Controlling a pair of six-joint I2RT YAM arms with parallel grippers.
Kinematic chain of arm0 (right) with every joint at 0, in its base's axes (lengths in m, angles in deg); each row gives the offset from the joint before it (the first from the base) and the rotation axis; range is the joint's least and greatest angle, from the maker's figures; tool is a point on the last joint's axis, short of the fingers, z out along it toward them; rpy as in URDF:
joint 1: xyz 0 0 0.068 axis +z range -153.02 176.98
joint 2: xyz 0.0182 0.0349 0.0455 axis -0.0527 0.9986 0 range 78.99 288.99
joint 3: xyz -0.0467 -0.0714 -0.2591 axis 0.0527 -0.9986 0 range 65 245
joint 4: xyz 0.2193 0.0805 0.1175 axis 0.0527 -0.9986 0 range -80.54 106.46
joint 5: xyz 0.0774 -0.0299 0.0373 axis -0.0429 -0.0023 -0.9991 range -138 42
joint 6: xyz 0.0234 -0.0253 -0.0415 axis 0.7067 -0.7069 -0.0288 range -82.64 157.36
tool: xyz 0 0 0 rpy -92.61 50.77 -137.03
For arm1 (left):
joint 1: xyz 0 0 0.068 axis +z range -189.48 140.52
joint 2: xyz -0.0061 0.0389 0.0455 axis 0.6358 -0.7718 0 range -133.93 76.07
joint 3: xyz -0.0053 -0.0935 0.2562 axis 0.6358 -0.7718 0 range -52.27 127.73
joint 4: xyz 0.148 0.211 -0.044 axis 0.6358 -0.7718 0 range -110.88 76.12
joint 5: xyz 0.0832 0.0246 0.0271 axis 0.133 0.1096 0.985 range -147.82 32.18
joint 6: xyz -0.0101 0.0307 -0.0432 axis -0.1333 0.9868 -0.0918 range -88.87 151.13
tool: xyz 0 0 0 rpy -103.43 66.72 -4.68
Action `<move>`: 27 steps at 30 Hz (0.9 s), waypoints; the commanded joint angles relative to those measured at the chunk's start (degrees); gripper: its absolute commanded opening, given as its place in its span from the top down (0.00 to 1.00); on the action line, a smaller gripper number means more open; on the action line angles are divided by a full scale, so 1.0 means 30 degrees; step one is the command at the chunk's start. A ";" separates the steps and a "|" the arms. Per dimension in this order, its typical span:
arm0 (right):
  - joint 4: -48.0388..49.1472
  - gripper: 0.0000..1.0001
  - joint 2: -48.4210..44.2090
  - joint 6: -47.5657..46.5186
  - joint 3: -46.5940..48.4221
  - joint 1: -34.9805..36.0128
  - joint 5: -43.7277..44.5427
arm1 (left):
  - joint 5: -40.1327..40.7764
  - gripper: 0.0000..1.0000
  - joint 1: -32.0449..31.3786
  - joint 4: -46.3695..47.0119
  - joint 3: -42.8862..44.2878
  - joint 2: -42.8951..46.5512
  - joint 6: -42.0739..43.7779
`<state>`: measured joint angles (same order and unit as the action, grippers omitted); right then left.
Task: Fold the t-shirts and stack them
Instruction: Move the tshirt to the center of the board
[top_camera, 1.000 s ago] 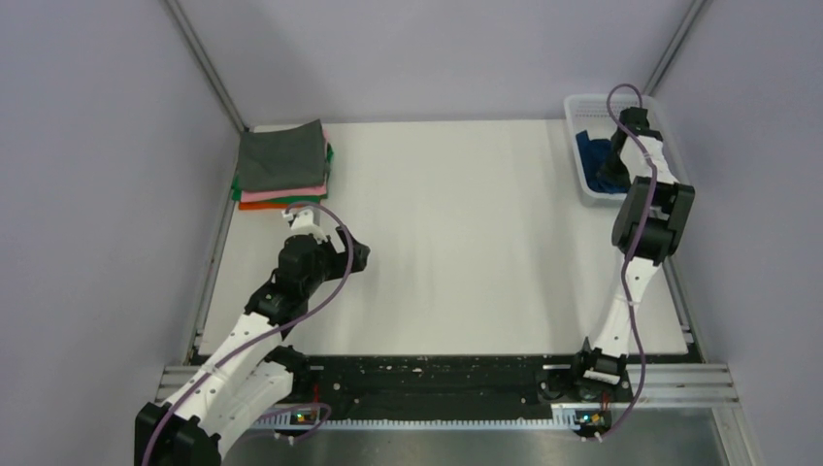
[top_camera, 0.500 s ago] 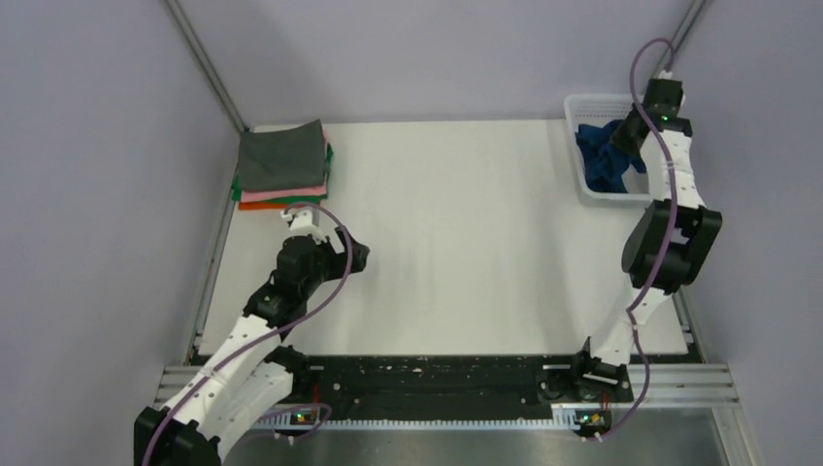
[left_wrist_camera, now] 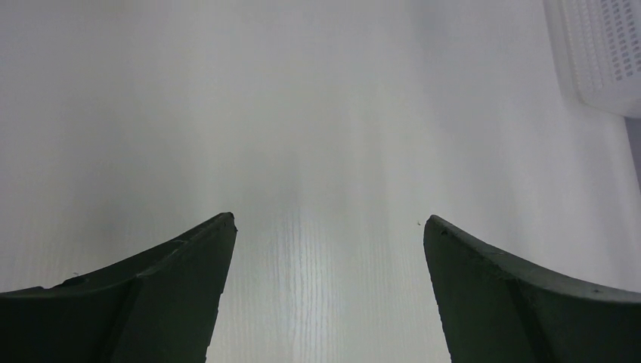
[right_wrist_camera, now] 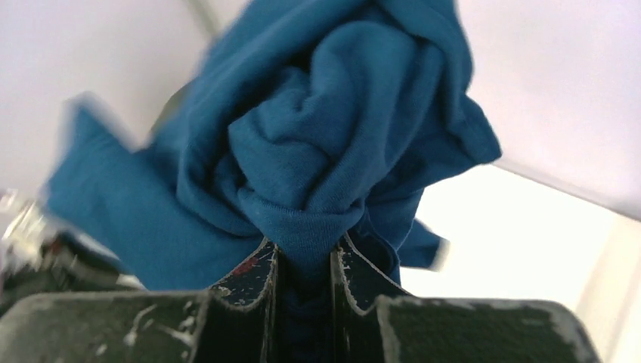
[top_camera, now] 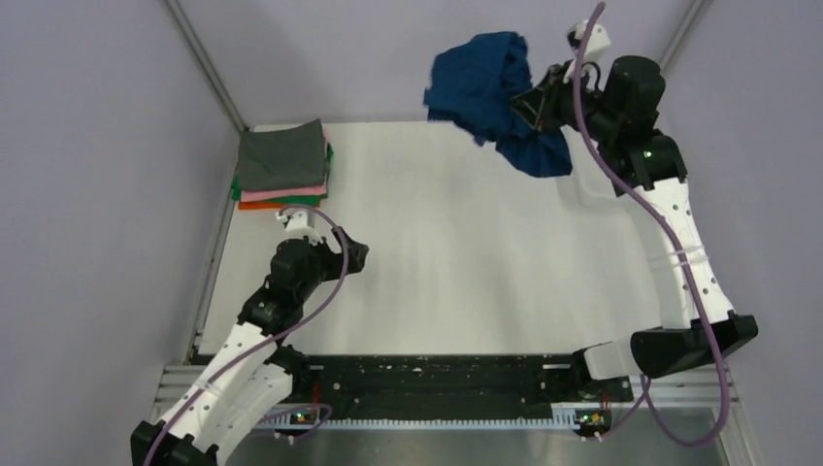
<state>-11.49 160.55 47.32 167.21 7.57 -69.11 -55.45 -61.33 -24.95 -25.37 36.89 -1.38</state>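
My right gripper (top_camera: 532, 105) is shut on a bunched fold of the navy blue t-shirt (top_camera: 490, 92) and holds it high in the air over the table's far right. In the right wrist view the cloth (right_wrist_camera: 302, 136) balloons out above the gripper (right_wrist_camera: 304, 253), pinched between the jaws. A stack of folded tees (top_camera: 283, 163), grey on top with pink, green and orange under it, sits at the far left corner. My left gripper (top_camera: 357, 255) hovers low over bare table near the stack; in the left wrist view it (left_wrist_camera: 329, 221) is open and empty.
The white mesh basket is hidden behind the right arm in the top view; its corner (left_wrist_camera: 601, 53) shows at the upper right of the left wrist view. A metal rail (top_camera: 446, 379) runs along the near edge. Grey walls enclose the white table (top_camera: 446, 243).
The right arm has swung up and left, pulling the navy t-shirt out of the basket into the air. The left arm has barely moved.
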 commanded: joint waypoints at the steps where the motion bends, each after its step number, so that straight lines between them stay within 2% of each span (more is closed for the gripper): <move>1: 0.1384 0.99 -0.1248 -0.3772 -0.3088 0.2509 -0.3329 | 0.2343 0.01 -0.0036 -0.0387 0.0597 0.1145 -0.0685; 4: 0.2339 0.73 -0.2245 -0.3985 -0.7364 0.3708 -0.1945 | 0.4857 0.01 -0.0025 -0.1649 0.0604 0.2183 -0.1342; 6: 0.3908 0.40 -0.2890 -0.2516 -1.1420 0.3764 0.1011 | 0.5807 0.01 -0.0031 -0.2206 0.0638 0.2805 -0.1602; 7: 0.4475 0.22 -0.3085 -0.1893 -1.2867 0.3765 0.3497 | 0.6080 0.01 -0.0037 -0.2320 0.0644 0.3044 -0.1656; 8: 0.4744 0.11 -0.3263 -0.1306 -1.3898 0.3769 0.5186 | 0.6276 0.01 -0.0042 -0.2389 0.0622 0.3213 -0.1733; 9: 0.4755 0.05 -0.3446 -0.0785 -1.4700 0.3765 0.6620 | 0.6362 0.01 -0.0027 -0.2424 0.0616 0.3256 -0.1819; 11: 0.4415 0.04 -0.4056 0.0081 -1.5741 0.3787 0.8529 | 0.6326 0.01 -0.0024 -0.2444 0.0706 0.3101 -0.1896; 14: 0.4348 0.01 -0.5781 0.1365 -1.7261 0.3766 0.9593 | 0.5550 0.01 -0.0015 -0.2818 0.1281 0.2026 -0.2085; 19: 0.4366 0.01 -0.8764 0.3290 -1.9997 0.3765 0.9936 | 0.0566 0.01 -0.0042 -0.1916 0.1573 -0.0399 -0.2444; 22: 0.4295 0.01 -1.0040 0.4377 -2.1447 0.3738 1.1629 | -0.2421 0.02 -0.0042 0.0053 0.0778 -0.2047 -0.3134; 27: 0.4839 0.01 -1.0802 0.4944 -2.2831 0.3736 1.2015 | -0.3485 0.07 -0.0031 0.2001 0.0498 -0.4899 -0.3559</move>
<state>0.75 128.86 58.73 100.83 18.93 -36.52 -60.02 -61.33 -26.37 -23.82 26.27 -10.32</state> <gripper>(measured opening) 0.985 0.948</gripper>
